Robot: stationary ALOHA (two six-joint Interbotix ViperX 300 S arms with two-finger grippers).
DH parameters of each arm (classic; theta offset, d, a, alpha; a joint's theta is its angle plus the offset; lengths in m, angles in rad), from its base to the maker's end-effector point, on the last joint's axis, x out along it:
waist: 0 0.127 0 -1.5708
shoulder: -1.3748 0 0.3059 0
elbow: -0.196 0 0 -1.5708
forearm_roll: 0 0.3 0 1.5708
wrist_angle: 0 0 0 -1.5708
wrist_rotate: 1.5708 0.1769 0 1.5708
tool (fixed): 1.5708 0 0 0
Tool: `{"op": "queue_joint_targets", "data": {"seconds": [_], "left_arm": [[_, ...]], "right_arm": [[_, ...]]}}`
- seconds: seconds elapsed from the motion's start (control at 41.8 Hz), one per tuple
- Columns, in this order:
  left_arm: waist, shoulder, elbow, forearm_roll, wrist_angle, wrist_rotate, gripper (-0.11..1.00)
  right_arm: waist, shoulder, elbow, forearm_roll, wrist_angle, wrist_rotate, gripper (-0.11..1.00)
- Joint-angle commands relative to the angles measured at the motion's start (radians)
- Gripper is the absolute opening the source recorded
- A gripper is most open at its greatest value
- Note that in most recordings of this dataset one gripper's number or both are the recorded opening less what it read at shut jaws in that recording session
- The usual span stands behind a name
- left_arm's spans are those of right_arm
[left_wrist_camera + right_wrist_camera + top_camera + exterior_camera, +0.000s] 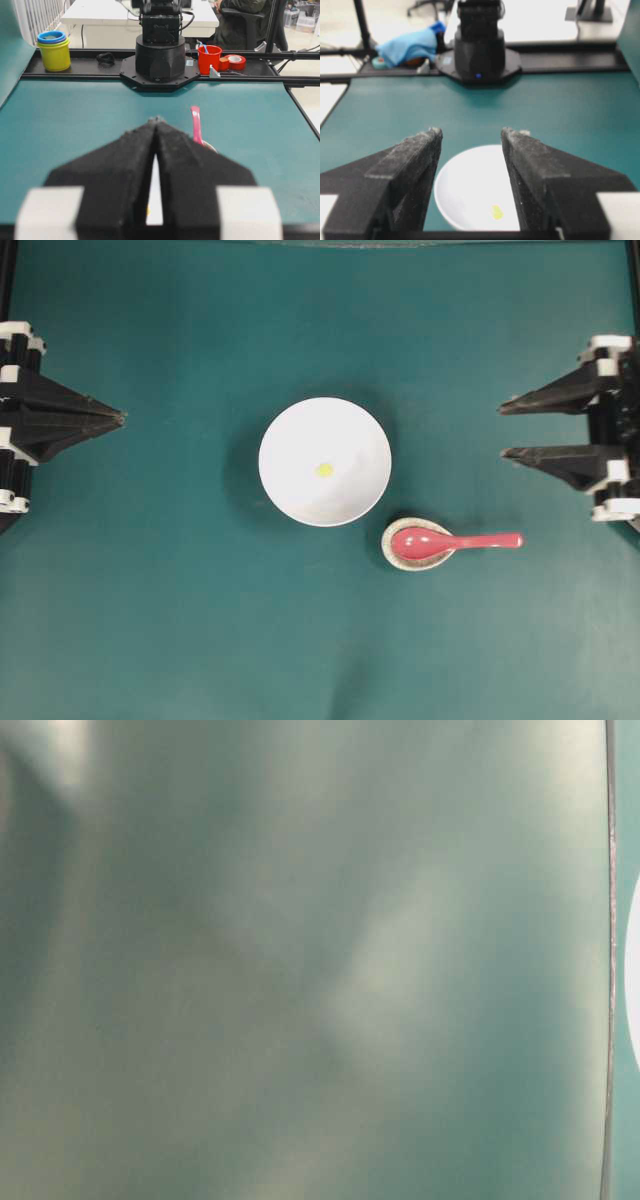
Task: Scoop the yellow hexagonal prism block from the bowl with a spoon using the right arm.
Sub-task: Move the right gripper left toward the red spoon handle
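**Tabletop inventory: bowl, spoon, block, two grippers**

No brand, label or legible writing shows on any item in any view.

1. Table (150,620): teal mat filling the overhead view. The table-level view gives only a blurred teal-grey surface and a white sliver at its right edge, too soft to identify.
2. Bowl (325,462): large, round, plain white, near the table's middle. The right wrist view shows it between and beyond the spread fingers; the left wrist view shows part of it past the closed fingers.
3. Left gripper (120,418): black, at the left edge of the overhead view, fingers pressed together to a single point, holding nothing. Its own wrist view confirms the tips meeting.
4. Right gripper (503,430): black with white brackets, at the right edge, fingers spread wide apart and empty, well clear of spoon and bowl.
5. Spoon (455,541): glossy pink-red, scoop lying in the spoon rest, handle pointing toward the right gripper's side. The left wrist view shows only its handle, lengthwise.
6. Spoon rest (395,554): small, speckled, egg-shaped, just beside the bowl's lower right rim.
7. Yellow hexagonal prism block (324,469): tiny, bright yellow, lying on the bowl's floor near its centre; also seen in the right wrist view.

Left wrist view only: a yellow cup with a blue ring (54,50), a red cup (209,58) and red tape (235,62) on the far rail. Right wrist view only: a blue cloth (412,45).
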Motion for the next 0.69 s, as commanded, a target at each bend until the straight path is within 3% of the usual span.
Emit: {"op": "queue_joint_targets", "data": {"seconds": [0.0,0.311,0.503,0.67], "left_arm": [[0.002,0.009,-0.023,0.003,-0.003,0.000,-0.01],[0.002,0.009,-0.023,0.003,-0.003,0.005,-0.01],[0.002,0.009,-0.023,0.003,-0.002,0.006,-0.01],[0.002,0.008,-0.023,0.003,-0.002,0.006,-0.01]], "right_arm": [[0.015,0.067,0.006,0.012,-0.069,0.000,0.57],[0.078,0.304,0.049,0.077,-0.245,0.000,0.57],[0.153,0.425,0.094,0.167,-0.377,0.000,0.57],[0.253,0.517,0.123,0.275,-0.488,0.000,0.57]]}}
